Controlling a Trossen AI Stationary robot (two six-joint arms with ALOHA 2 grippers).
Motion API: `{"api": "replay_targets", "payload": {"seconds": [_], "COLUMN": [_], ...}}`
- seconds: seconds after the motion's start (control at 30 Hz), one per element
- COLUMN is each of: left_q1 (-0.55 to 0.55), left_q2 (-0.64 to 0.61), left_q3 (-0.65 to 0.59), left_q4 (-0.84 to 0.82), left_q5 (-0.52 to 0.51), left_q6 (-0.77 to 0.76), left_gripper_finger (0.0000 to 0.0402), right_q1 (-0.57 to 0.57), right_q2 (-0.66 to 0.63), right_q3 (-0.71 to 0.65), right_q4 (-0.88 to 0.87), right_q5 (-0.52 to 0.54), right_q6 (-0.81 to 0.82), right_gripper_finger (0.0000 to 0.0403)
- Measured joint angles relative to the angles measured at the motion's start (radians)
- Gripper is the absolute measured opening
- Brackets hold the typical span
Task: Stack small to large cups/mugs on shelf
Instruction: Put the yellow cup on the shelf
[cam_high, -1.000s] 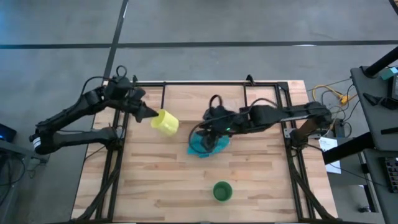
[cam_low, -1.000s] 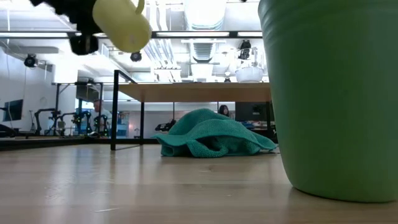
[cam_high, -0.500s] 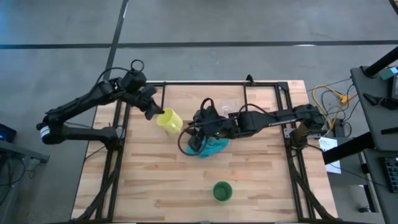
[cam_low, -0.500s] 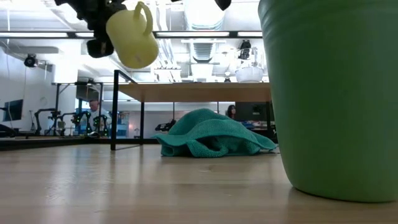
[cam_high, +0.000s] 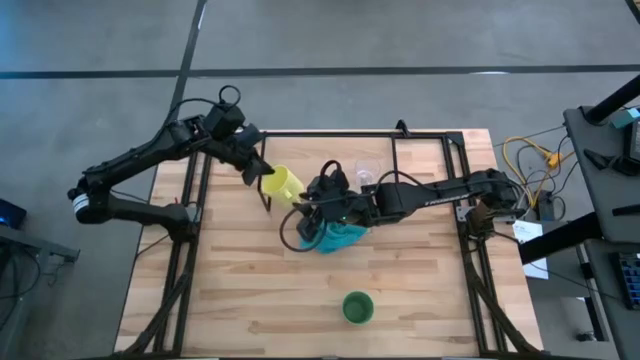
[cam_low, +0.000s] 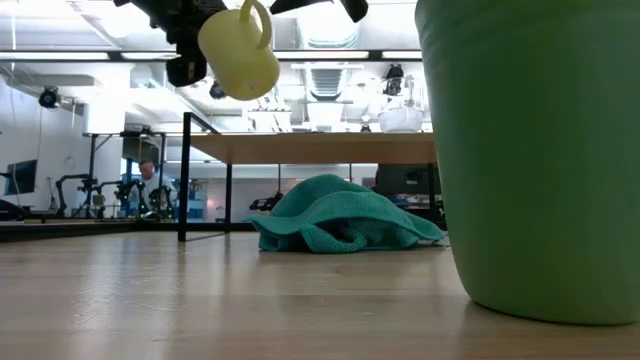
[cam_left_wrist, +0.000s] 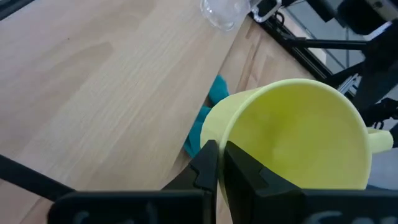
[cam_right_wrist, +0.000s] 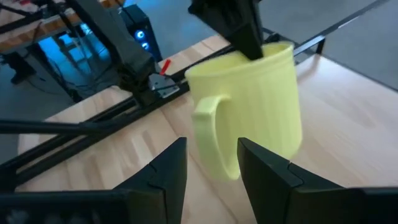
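The step in hand is judged to be a transfer of the yellow mug (cam_high: 283, 184), carried in the air above the bench (cam_high: 240, 290). The left gripper (cam_high: 262, 176) has its fingers (cam_left_wrist: 208, 165) clamped on the mug's rim, one inside and one outside. The right gripper (cam_high: 312, 199) sits just beside the mug with its fingers (cam_right_wrist: 171, 168) apart, lined up on the handle in the right wrist view. No contact between the right fingers and the mug is visible.

The clear glass cup (cam_high: 367, 172) stands on the shelf (cam_high: 330, 150). The green cup (cam_high: 357, 306) stands on the bench near its front edge, well apart from both arms. The teal cloth (cam_high: 338, 236) lies on the bench under the right arm.

Judgement on the next move: either the right fingers close on the handle for a handover, or the left arm carries the mug on to the shelf. Either way the mug must have its tilt corrected before release.

Limits of inspection: the mug's base is not visible from above. The low view cuts off both arms at the top, and the green cup blocks its right side. The right arm covers part of the cloth. The glass cup is faint against the wood.
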Motion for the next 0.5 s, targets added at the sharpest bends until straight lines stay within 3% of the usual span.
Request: {"api": "replay_targets", "payload": {"seconds": [0.5], "left_q1": [-0.004], "left_q2": [0.033], "left_q3": [0.003], "left_q4": [0.075], "left_q5": [0.000], "left_q6": [-0.003], "left_gripper_finger": [0.0000], "right_q1": [0.000], "right_q2": [-0.005], "right_q3": [0.000], "right_q4": [-0.002], "right_q5": [0.026], "right_q6": [-0.015], "right_gripper_finger": [0.0137]}}
